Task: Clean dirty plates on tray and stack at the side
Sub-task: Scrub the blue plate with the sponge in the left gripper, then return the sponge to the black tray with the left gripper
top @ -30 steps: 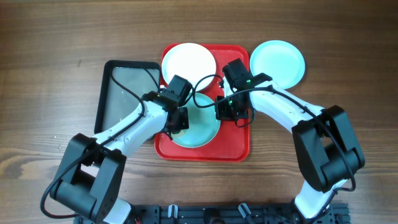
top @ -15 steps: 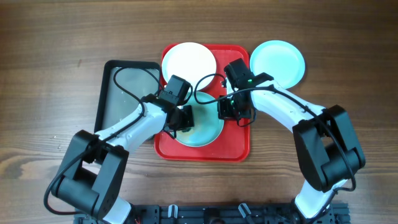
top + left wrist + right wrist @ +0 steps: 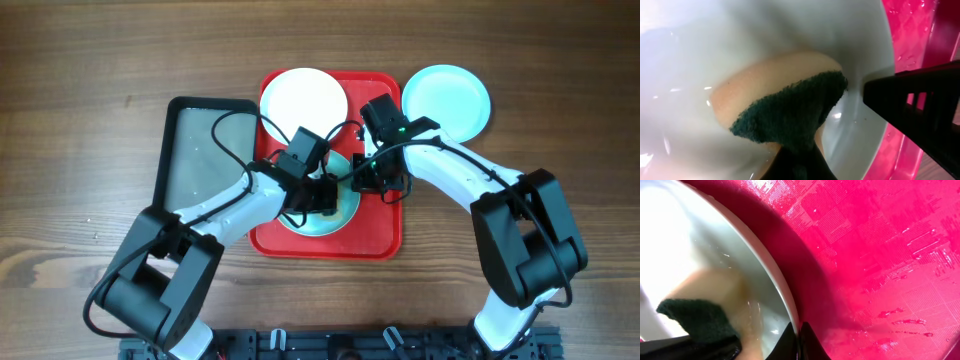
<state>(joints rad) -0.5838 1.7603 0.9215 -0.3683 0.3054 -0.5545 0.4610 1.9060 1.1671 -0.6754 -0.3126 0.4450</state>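
A pale aqua plate [image 3: 318, 224], lying mid-way along the red tray [image 3: 385, 236], is pressed by a green-backed sponge [image 3: 790, 107] clamped in the closed left end effector [image 3: 322, 196]. Its rim is pinched by the closed right end effector [image 3: 362, 180], apparently to stop it sliding. A white plate [image 3: 303, 100] sits at the tray's far end; a second aqua plate [image 3: 447, 98] is set aside on the tabletop [image 3: 80, 80], just beside the tray.
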